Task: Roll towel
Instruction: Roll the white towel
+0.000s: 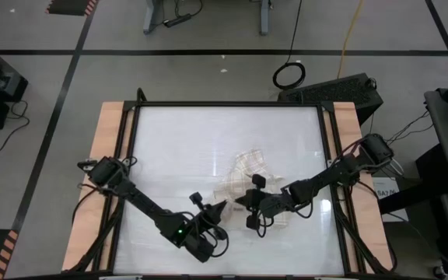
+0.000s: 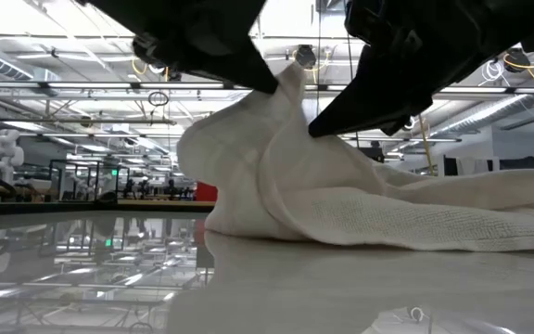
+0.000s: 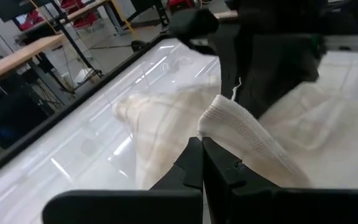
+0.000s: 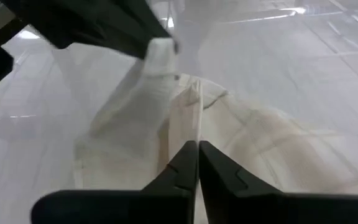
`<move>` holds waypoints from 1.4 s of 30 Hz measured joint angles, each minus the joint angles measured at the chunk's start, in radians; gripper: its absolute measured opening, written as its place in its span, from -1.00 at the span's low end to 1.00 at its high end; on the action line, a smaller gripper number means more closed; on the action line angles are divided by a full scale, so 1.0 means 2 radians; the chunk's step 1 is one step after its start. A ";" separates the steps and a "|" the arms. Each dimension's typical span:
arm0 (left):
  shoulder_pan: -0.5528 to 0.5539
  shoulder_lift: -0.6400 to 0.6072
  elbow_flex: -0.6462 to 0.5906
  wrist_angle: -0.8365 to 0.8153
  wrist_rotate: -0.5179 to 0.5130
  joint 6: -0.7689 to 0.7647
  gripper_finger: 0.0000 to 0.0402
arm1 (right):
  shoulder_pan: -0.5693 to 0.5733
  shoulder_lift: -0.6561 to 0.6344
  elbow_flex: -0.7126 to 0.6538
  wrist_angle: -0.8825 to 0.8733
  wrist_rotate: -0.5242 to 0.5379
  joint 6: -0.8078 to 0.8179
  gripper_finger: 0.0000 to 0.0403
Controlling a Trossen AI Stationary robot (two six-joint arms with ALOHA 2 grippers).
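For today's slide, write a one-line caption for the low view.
Both grippers, left and right, pinch the towel into a raised peak above the table.

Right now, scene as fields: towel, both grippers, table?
towel: bunched, not flat, not rolled; a peak is lifted off the table, the rest trails on the surface
left gripper: shut on a towel corner, holding it up at the towel's near edge
right gripper: shut on a towel fold, close beside the left one
table: glossy white top, black frame, wood side strips
progress: rolling not begun; cloth pinched by both arms at mid-table
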 joint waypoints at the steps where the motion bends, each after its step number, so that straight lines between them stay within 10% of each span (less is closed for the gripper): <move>1: -0.003 0.000 0.000 -0.010 -0.001 -0.012 -1.00 | 0.000 -0.001 0.000 -0.001 0.000 -0.001 -0.98; 16: -0.029 0.004 0.000 -0.128 0.003 -0.365 -1.00 | 0.008 -0.002 0.000 0.046 0.027 0.006 -1.00; 42: -0.022 0.054 0.000 -0.105 0.011 -0.374 -1.00 | 0.018 0.042 0.000 0.098 -0.020 0.054 -0.91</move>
